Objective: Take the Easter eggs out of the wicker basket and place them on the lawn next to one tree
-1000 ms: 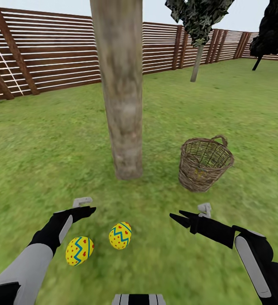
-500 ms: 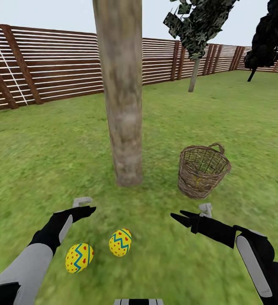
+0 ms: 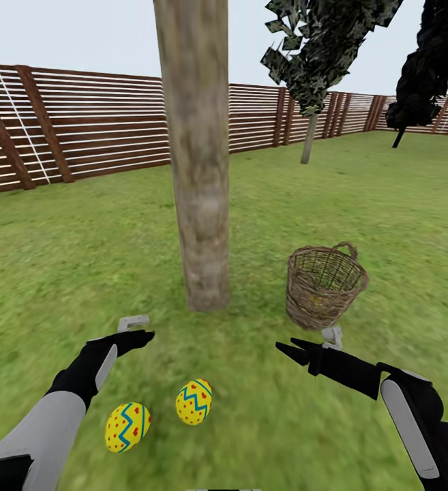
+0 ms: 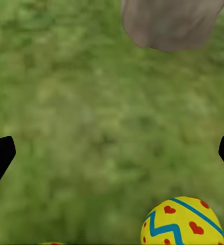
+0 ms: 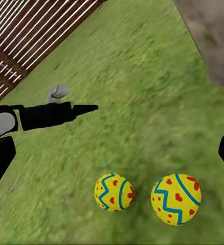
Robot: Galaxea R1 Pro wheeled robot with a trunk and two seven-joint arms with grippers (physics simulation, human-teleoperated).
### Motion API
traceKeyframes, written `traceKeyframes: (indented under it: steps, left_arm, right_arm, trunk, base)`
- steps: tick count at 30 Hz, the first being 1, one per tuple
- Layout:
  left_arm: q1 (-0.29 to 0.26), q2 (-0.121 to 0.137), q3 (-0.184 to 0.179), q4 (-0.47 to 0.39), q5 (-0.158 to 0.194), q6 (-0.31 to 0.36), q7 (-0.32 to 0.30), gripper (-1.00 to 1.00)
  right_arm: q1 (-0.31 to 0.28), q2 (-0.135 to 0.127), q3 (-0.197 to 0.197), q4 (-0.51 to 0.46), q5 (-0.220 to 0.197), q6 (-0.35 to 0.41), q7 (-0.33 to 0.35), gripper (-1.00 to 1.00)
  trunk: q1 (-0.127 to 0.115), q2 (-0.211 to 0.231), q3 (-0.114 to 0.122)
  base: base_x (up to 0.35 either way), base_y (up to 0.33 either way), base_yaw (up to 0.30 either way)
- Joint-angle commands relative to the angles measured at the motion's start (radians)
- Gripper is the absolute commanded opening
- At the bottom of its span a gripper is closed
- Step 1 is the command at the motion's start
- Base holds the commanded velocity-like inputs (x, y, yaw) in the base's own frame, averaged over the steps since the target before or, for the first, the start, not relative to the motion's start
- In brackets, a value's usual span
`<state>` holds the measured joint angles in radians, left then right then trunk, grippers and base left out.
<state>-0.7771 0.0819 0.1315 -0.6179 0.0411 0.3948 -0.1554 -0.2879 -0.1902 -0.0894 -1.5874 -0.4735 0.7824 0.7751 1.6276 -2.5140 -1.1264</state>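
Down on the mottled green lawn (image 3: 80,259), just before the thick grey-brown trunk of the tree (image 3: 198,170): two bright yellow Easter eggs with red hearts and blue zigzags, one (image 3: 127,427) nearer the left arm, the other (image 3: 193,402) close beside it, apart from each other and from the trunk. To the right of the trunk, near it but not touching, upright on the grass: the small round wicker basket of woven brown twigs (image 3: 324,286). Inside, a faint yellow patch through the weave, low down, probably the third egg, though too blurred to say for sure. Left claw (image 3: 133,335) spread wide and empty above the grass beyond the two eggs; right claw (image 3: 286,350) likewise spread wide and empty, hanging just short of the basket. Likely step in hand: fetching the last egg with the right claw. Best done by lifting above the rim first, then coming straight down into the mouth with the jaws kept wide, clear of the loop handle and the wall, since a light basket probably tips at a sideways nudge. Close gently round the egg's middle. Behind all this, a brown slatted wooden fence (image 3: 80,129).
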Motion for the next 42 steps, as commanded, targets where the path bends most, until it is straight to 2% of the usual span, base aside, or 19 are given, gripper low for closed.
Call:
traceKeyframes:
  steps: [1, 10, 14, 17, 25, 42]
  left_arm:
    - [0.0, -0.001, 0.004, -0.001, 0.003, 0.007, -0.003, 1.0]
    - [-0.001, -0.006, 0.003, 0.007, -0.002, 0.006, 0.005, 1.0]
    - [-0.001, -0.007, 0.003, 0.009, -0.003, 0.006, 0.005, 1.0]
    - [-0.001, -0.007, 0.003, 0.009, -0.004, 0.006, 0.006, 1.0]
    - [-0.001, -0.007, 0.003, 0.009, -0.004, 0.006, 0.007, 1.0]
    - [-0.001, -0.013, 0.003, 0.011, -0.004, 0.006, 0.007, 1.0]
  right_arm:
    - [-0.001, 0.0, -0.001, 0.0, -0.002, 0.006, 0.001, 1.0]
    - [0.001, -0.004, -0.007, 0.001, 0.0, 0.002, 0.0, 1.0]
    - [0.001, -0.004, -0.043, 0.001, -0.001, 0.001, 0.001, 1.0]
    - [0.002, -0.005, -0.054, 0.001, -0.002, 0.001, 0.002, 1.0]
    - [0.005, -0.005, -0.062, 0.001, -0.001, 0.001, 0.031, 1.0]
    - [0.006, -0.002, -0.085, 0.001, -0.001, 0.004, 0.038, 1.0]
  trunk:
    - [-0.001, 0.0, 0.003]
    - [-0.005, 0.002, 0.038]
    - [-0.006, 0.003, 0.053]
    - [-0.008, 0.004, 0.065]
    - [-0.011, 0.006, 0.096]
    - [-0.019, 0.01, 0.162]
  base:
    - [0.0, 0.0, 0.0]
    - [0.0, 0.0, 0.0]
    - [0.0, 0.0, 0.0]
    - [0.0, 0.0, 0.0]
    - [0.0, 0.0, 0.0]
    - [0.0, 0.0, 0.0]
